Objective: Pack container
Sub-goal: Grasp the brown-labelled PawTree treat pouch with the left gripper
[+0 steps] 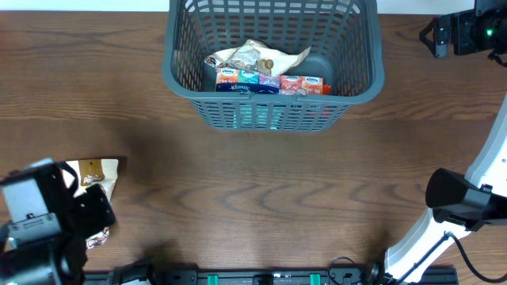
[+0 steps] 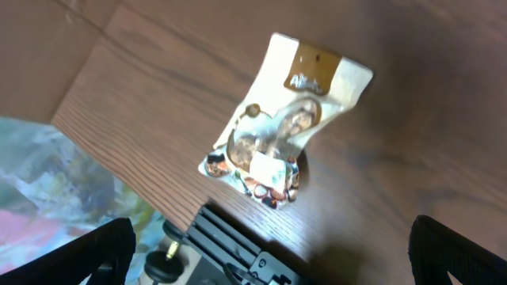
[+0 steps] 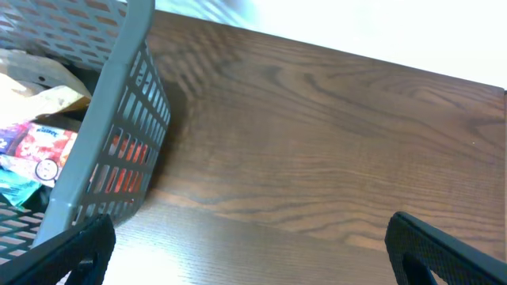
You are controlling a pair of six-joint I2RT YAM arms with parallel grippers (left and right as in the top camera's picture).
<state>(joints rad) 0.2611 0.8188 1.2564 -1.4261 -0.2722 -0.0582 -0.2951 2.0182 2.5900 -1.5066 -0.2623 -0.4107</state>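
Observation:
The dark grey lattice container (image 1: 181,73) stands at the top middle of the table. It holds a cream snack packet (image 1: 257,55) and a row of small colourful tissue packs (image 1: 269,82). Its wall shows in the right wrist view (image 3: 119,111). A cream and brown snack packet (image 1: 93,176) lies at the table's front left, also in the left wrist view (image 2: 285,131). My left gripper (image 2: 269,261) is open and empty well above that packet. My right gripper (image 3: 249,257) is open and empty over bare table right of the container.
A black rail with a round-headed bolt (image 2: 230,249) runs along the table's front edge beneath the left gripper. The right arm's white base (image 1: 428,237) stands at the front right. A black camera mount (image 1: 467,32) sits at the back right.

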